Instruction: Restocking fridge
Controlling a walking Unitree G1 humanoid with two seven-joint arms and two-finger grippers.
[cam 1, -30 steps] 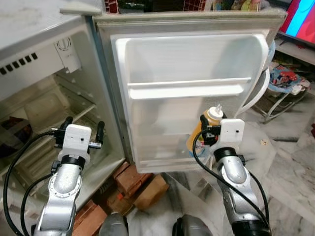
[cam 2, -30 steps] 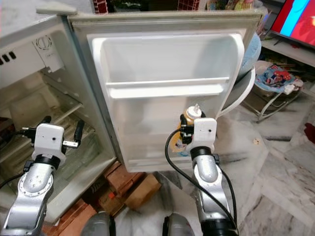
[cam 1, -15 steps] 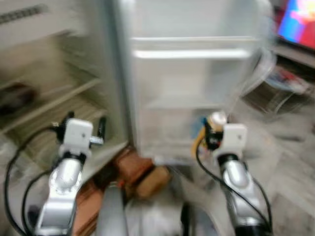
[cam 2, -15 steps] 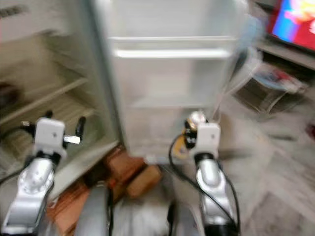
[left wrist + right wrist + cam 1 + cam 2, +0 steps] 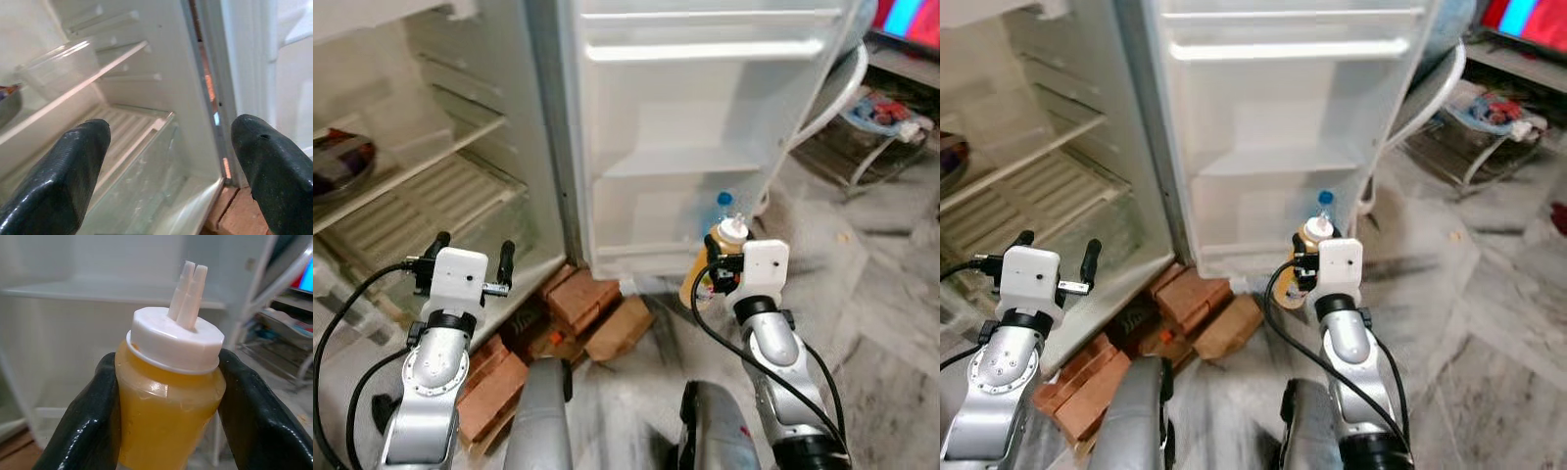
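Your right gripper (image 5: 166,396) has its fingers (image 5: 85,421) clamped on either side of a yellow squeeze bottle (image 5: 715,259), just under its white cap (image 5: 173,340) with a twin-tipped nozzle. In the eye views you hold the bottle upright at about 3 o'clock from centre, low in front of the open fridge door (image 5: 705,108).

At 12 o'clock from the bottle, the door's lowest shelf (image 5: 656,257) carries a bottle with a blue cap (image 5: 725,201); the yellow bottle is in front of that shelf, and you cannot tell from these views whether it touches the shelf rail. Higher on the door there is a middle ledge (image 5: 680,162) and a rail (image 5: 705,49).

Your left gripper (image 5: 470,257) is at about 9 o'clock, its fingers (image 5: 73,171) spread wide apart and holding nothing. It points into the fridge body (image 5: 440,147), toward the slatted shelf (image 5: 421,201) and the clear drawer cover (image 5: 146,181) below it. A dark dish (image 5: 337,164) sits on the shelf at about 10 o'clock.

Under the fridge's front edge, at about 6 o'clock, lie bricks (image 5: 578,299) on the marble floor (image 5: 881,313). At 2 o'clock stands a white frame (image 5: 827,103), with a bright screen (image 5: 911,20) behind it.
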